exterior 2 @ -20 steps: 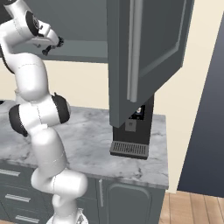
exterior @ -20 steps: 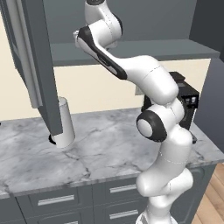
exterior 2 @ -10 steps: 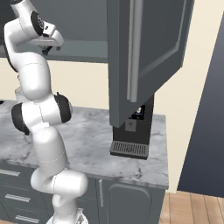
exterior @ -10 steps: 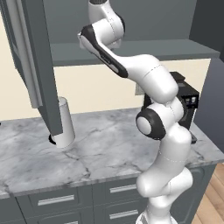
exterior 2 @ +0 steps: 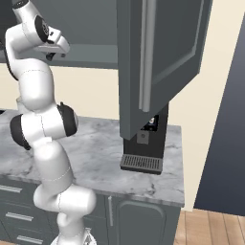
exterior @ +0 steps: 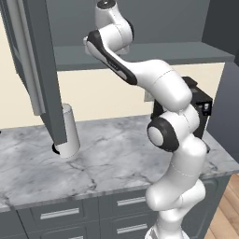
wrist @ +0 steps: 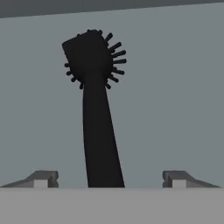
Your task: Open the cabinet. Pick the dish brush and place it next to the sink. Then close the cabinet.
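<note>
The cabinet (exterior: 42, 70) is seen already open: one dark grey door with its long silver handle hangs at the upper left of the left base view, and the other door (exterior 2: 162, 62) swings out across the upper middle of the right base view. The opening step can therefore be judged done, and the picking step is the one in hand.

In the hand view the dish brush (wrist: 97, 118) lies on the grey shelf (wrist: 175, 96), running up from the bottom centre of the frame, its dark handle nearest the camera and its tuft of black bristles at the upper centre. The gripper (wrist: 109, 179) is held with its fingers wide apart, one tip at the lower left and one at the lower right, and the handle is seen between them with a clear gap on either side. Nothing is gripped yet.

In the left base view the white arm reaches up from the lower right toward the shelf at the upper centre. A white paper-towel roll (exterior: 70, 133) stands on the marble counter (exterior: 116, 158) at the left, partly behind the door; a dark coffee machine (exterior 2: 143, 148) stands at the centre of the right base view.

The next move is judged to call for a short lowering onto the handle, then a closing of the fingers on it, centred so the thin handle is not pushed aside.
</note>
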Available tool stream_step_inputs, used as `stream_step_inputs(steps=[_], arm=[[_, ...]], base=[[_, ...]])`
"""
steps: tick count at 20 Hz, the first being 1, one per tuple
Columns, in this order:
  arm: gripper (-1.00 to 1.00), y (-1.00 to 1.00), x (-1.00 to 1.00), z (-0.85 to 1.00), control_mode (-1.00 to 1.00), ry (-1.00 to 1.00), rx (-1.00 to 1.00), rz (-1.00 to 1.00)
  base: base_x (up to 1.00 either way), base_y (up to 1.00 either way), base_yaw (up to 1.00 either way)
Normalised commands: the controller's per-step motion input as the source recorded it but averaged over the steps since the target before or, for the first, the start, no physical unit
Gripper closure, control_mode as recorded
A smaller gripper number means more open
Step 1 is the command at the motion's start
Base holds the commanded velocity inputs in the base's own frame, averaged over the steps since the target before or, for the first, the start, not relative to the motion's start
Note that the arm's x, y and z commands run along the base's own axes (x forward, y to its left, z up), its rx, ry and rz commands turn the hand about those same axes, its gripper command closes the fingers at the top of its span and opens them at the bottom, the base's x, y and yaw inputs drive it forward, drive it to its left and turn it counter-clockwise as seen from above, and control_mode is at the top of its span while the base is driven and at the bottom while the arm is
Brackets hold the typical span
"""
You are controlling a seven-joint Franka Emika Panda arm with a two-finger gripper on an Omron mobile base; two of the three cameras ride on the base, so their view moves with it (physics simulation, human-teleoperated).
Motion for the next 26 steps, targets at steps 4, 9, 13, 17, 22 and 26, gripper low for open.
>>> stream_step_inputs(steps=[4, 9, 13, 17, 22, 26], arm=[[1.0, 0.0, 0.0, 0.0, -1.0, 0.0, 0.0, 0.0], [1.0, -0.07, -0.08, 0.0, -1.0, 0.01, 0.0, 0.0], [1.0, -0.43, -0.67, 0.0, -1.0, -0.07, 0.04, 0.0], [1.0, -0.4, -0.9, 0.0, -1.0, -0.06, 0.08, 0.0], [1.0, -0.48, -1.0, 0.0, -1.0, -0.07, 0.1, 0.02], [1.0, -0.51, -1.0, 0.0, -1.0, -0.11, 0.09, 0.05]], base=[[0.0, 0.0, 0.0], [0.0, 0.0, 0.0], [0.0, 0.0, 0.0], [0.0, 0.0, 0.0], [0.0, 0.0, 0.0], [0.0, 0.0, 0.0]])
